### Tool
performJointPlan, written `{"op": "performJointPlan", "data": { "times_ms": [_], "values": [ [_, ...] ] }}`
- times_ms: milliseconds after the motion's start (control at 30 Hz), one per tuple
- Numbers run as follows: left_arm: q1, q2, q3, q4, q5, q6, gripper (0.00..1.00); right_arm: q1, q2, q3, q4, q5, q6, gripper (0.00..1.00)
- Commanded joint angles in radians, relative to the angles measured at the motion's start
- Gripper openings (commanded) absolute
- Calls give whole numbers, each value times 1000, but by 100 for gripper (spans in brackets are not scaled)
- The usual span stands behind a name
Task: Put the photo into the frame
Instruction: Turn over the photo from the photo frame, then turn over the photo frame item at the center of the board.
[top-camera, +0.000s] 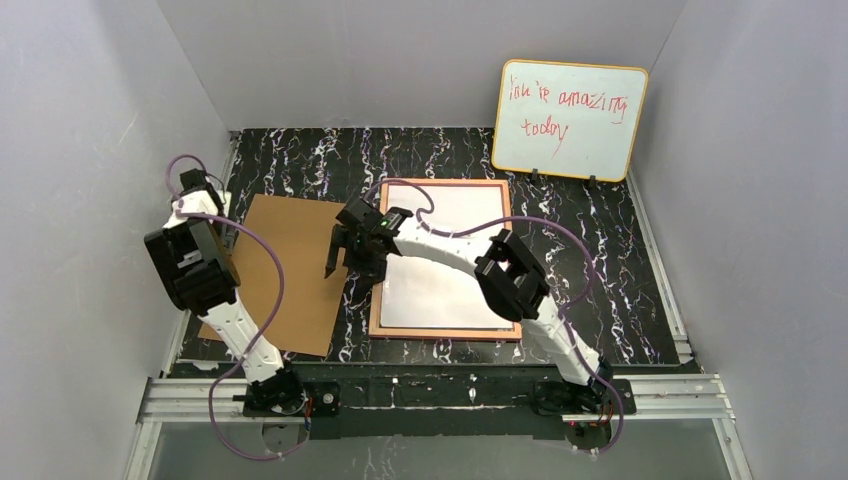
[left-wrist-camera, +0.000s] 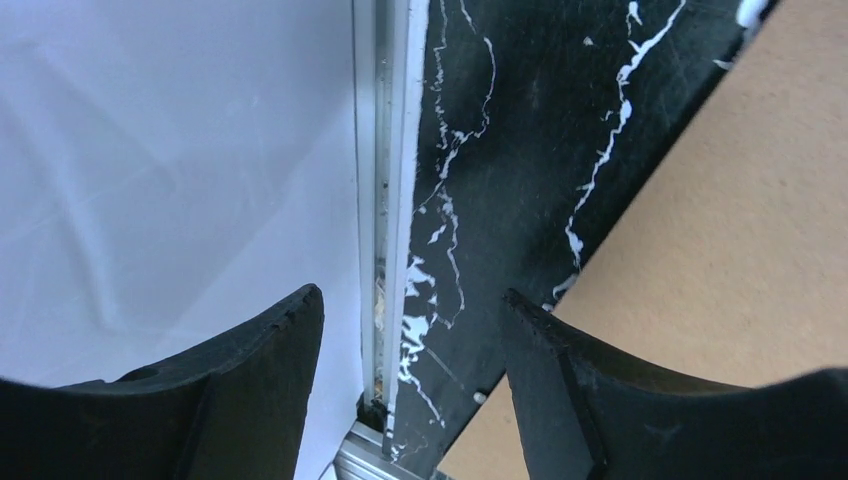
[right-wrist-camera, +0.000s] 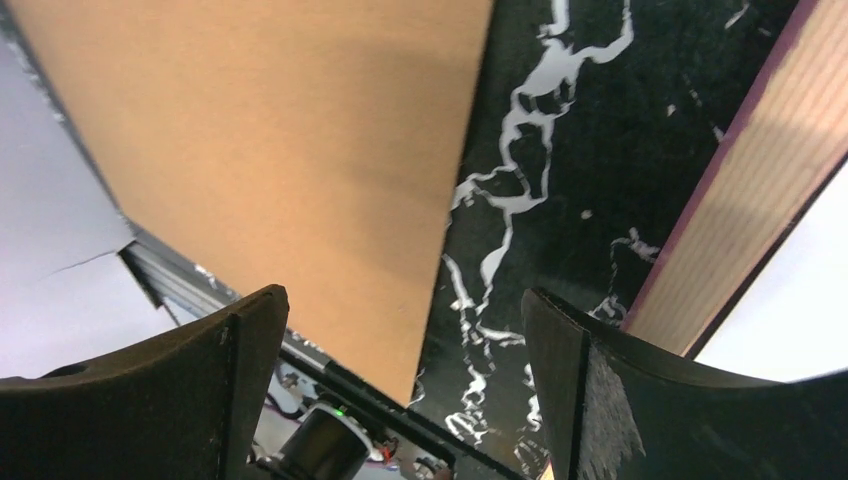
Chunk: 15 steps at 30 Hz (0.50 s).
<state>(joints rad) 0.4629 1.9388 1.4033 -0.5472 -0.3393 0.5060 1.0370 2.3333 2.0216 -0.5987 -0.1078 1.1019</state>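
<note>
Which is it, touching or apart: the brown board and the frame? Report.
Apart. The right wrist view shows a strip of black table between the brown board and the frame.

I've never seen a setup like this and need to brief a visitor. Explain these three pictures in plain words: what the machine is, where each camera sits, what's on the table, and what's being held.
The machine is two white robot arms bolted at the table's near edge. The wide picture comes from a camera above and behind them. The other two come from a camera on each wrist, looking out past that arm's own black fingers.

On the black marbled table lie a brown board on the left and the frame, orange-tan side up, with a white sheet inside it. A whiteboard with red writing leans at the back.

The left claw hangs over the table's left edge, next to the board. The right claw hangs over the strip between board and frame. Both are open and hold nothing.
</note>
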Motion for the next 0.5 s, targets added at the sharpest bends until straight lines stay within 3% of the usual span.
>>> {"op": "performJointPlan", "data": {
  "times_ms": [0, 167, 467],
  "values": [
    [6, 33, -45, 63, -50, -19, 62, -4, 36, 54, 20, -11, 8, 95],
    [6, 49, -96, 41, 22, -4, 62, -5, 65, 40, 34, -12, 13, 95],
    [-14, 52, -143, -141, 239, 52, 62, -10, 127, 43, 98, -31, 46, 94]
  ]
}}
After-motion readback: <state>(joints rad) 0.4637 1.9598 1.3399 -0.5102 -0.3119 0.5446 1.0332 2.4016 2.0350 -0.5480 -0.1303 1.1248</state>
